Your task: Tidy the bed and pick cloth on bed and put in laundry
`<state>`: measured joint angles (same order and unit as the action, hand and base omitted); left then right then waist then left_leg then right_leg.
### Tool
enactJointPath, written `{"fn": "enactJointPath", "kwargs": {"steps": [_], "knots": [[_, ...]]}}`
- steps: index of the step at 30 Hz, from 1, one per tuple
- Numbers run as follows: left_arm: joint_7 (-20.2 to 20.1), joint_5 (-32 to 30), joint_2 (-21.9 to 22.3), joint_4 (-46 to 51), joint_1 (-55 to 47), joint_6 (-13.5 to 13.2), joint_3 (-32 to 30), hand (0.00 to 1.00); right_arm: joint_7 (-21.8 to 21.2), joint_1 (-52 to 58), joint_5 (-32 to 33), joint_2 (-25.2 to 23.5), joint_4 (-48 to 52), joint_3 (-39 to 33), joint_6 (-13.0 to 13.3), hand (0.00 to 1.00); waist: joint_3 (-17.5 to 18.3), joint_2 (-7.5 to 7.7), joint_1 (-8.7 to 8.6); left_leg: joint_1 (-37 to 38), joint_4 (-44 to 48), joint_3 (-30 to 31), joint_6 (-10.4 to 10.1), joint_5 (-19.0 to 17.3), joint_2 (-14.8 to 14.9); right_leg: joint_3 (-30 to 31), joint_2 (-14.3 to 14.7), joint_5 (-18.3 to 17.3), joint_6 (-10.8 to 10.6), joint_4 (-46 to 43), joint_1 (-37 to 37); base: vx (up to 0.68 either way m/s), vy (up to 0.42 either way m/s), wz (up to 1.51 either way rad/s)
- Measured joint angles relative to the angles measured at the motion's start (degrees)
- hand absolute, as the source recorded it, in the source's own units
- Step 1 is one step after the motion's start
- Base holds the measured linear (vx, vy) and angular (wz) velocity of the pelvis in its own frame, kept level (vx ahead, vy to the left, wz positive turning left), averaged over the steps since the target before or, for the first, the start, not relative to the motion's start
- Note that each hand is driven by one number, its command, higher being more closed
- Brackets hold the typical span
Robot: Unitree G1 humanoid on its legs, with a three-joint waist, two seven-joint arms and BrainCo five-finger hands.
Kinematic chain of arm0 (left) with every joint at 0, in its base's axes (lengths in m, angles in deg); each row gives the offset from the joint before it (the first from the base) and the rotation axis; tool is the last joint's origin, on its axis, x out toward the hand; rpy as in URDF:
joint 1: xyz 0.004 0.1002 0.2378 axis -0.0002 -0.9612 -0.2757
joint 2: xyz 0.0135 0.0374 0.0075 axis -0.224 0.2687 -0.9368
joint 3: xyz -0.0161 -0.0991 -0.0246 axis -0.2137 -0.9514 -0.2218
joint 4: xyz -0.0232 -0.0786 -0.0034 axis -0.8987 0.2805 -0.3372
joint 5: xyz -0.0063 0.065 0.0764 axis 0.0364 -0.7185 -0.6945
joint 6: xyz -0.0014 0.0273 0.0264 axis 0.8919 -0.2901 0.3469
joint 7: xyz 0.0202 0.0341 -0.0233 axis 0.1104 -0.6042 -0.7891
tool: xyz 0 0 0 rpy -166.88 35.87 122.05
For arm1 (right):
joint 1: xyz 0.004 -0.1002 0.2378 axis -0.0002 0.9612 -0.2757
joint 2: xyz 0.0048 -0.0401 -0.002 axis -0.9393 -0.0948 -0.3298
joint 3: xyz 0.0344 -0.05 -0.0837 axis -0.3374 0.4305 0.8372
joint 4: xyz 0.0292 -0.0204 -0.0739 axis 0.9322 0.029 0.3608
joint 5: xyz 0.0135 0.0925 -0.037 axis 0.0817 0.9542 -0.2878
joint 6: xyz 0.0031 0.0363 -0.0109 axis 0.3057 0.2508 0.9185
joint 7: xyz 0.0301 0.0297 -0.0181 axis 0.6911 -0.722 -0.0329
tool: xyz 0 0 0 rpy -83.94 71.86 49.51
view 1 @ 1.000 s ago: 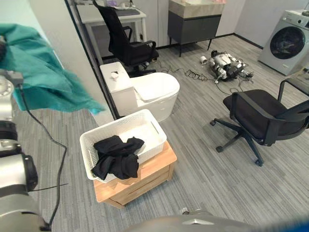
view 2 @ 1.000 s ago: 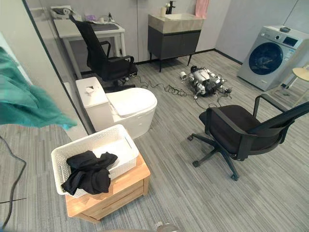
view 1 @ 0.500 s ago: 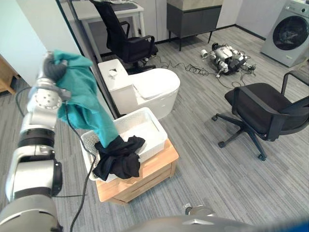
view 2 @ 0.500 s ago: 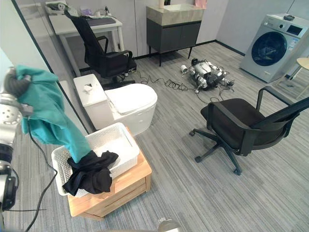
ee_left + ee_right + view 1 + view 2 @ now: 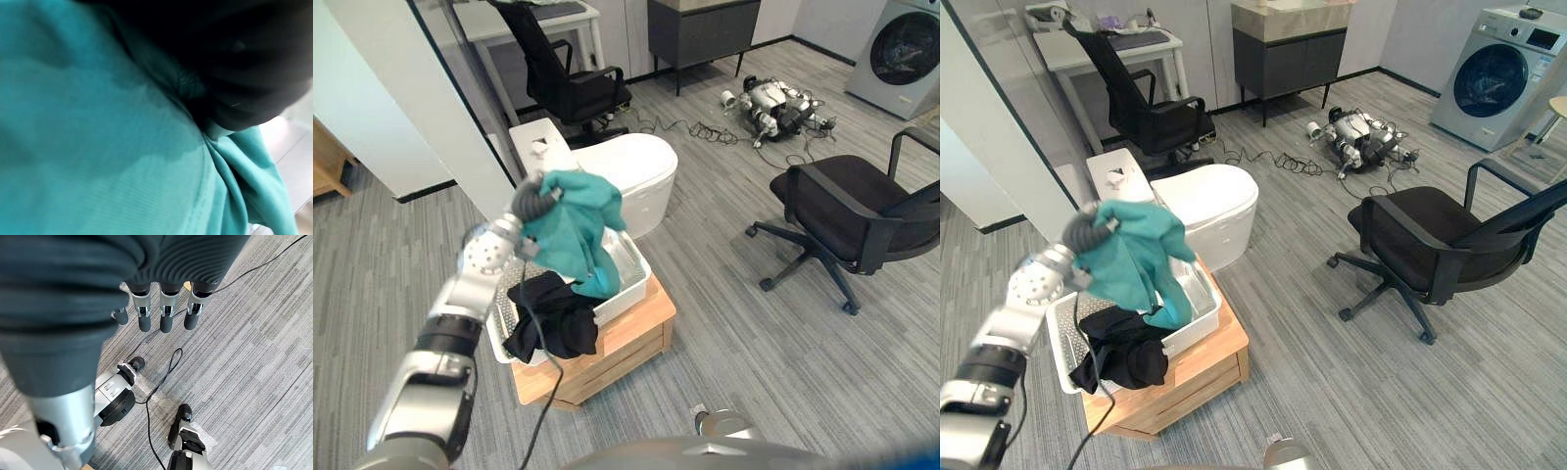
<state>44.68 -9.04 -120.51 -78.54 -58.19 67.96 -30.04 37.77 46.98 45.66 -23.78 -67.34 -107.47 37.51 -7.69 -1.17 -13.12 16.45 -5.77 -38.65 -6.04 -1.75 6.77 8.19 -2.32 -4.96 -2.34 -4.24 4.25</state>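
Left hand (image 5: 530,199) clutches teal cloth (image 5: 576,230) over white laundry basket (image 5: 632,285), evidently for release; right hand (image 5: 165,316) hangs slack, empty.

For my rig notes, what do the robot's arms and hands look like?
The left arm is silver-grey rounded segments with black bands; the left hand wears a dark ribbed cover. The right hand has the same cover, silver fingers, dark tips.
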Motion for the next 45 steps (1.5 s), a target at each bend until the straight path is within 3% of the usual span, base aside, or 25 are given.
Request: {"fn": "enactJointPath", "kwargs": {"steps": [3,7,16,21,29,30,35,38,40,45], "knots": [[0.7,-0.6,0.0,0.0,-1.0,1.4,0.9,1.0,0.0,0.0,0.0,0.0,1.3,2.4,-0.7,0.0,0.0,0.39,0.1,-1.4,0.0,0.0,0.1,0.3,0.0,0.3,0.0,0.0,-0.1,-0.3,-1.9,-0.08,-0.053,-0.02],[5.8,-2.5,0.0,0.0,-0.9,4.4,1.0,1.0,0.0,-0.5,1.3,0.0,2.8,5.2,-0.9,0.0,-0.9,1.29,0.03,-5.1,-0.1,0.1,0.3,0.8,0.2,1.5,0.1,0.2,-0.4,-0.8,-5.0,-0.06,-0.033,-0.01],[16.9,-9.4,-1.4,-4.0,6.4,12.2,1.0,1.0,-0.8,-2.5,4.6,0.1,8.5,11.9,-1.8,0.0,-7.3,3.92,0.08,-11.3,0.5,-0.3,0.9,1.7,0.7,5.4,0.5,2.9,-1.6,-1.4,-11.6,-0.01,-0.008,-0.03],[21.2,-16.8,-3.0,-5.3,13.1,12.9,0.9,1.0,-2.4,-2.5,6.9,0.1,13.7,15.5,-1.8,0.0,-10.9,4.48,0.78,-17.8,8.2,-0.2,1.3,-0.9,4.2,7.0,1.5,6.3,-2.0,-2.0,-15.8,-0.01,-0.036,0.0],[21.2,-22.9,-2.3,-7.7,15.0,13.1,0.4,1.0,-4.5,-2.4,9.7,1.1,20.0,19.2,-3.9,0.0,-15.3,5.24,3.23,-24.7,15.2,1.2,1.0,-2.9,8.8,5.9,3.6,9.8,-2.1,-2.5,-19.9,-0.05,-0.05,0.03],[21.0,-23.0,-2.1,-8.5,15.1,13.1,0.4,0.0,-4.7,-2.4,10.1,1.2,20.1,19.3,-4.1,0.0,-15.5,5.2,3.24,-25.6,15.6,1.5,1.1,-2.9,9.1,5.7,3.7,10.1,-2.0,-2.5,-20.4,-0.09,-0.055,0.07],[19.6,-22.9,1.1,-11.3,14.6,13.9,0.4,0.0,-5.7,-2.0,12.2,2.1,21.3,20.1,-4.2,0.0,-17.8,5.29,4.62,-30.3,19.3,2.5,1.5,-4.1,10.6,4.9,4.0,11.8,-1.7,-2.5,-23.3,-0.09,-0.038,0.05],[19.4,-22.9,2.1,-11.4,14.1,18.0,0.5,0.0,-6.3,-1.9,12.4,2.5,22.2,20.1,-4.2,0.0,-18.7,5.23,4.67,-32.0,21.2,3.1,1.8,-4.6,11.3,4.5,4.1,12.3,-1.7,-2.5,-24.1,-0.08,-0.036,0.02],[21.3,-22.8,2.4,-11.4,13.8,20.2,0.5,0.0,-6.4,-1.8,12.4,2.6,22.3,20.1,-4.1,0.0,-18.8,5.17,4.64,-32.9,21.8,3.3,2.1,-4.8,11.5,4.2,4.1,12.3,-1.7,-2.5,-24.7,-0.08,-0.039,-0.02],[26.1,-21.6,2.4,-11.4,14.2,22.5,0.1,0.0,-6.4,-1.7,12.4,2.8,22.3,20.1,-3.5,0.0,-18.8,5.05,4.61,-33.5,22.3,3.2,2.1,-4.7,12.2,3.4,4.1,12.2,-1.5,-2.1,-24.8,-0.06,-0.081,0.06]]}}
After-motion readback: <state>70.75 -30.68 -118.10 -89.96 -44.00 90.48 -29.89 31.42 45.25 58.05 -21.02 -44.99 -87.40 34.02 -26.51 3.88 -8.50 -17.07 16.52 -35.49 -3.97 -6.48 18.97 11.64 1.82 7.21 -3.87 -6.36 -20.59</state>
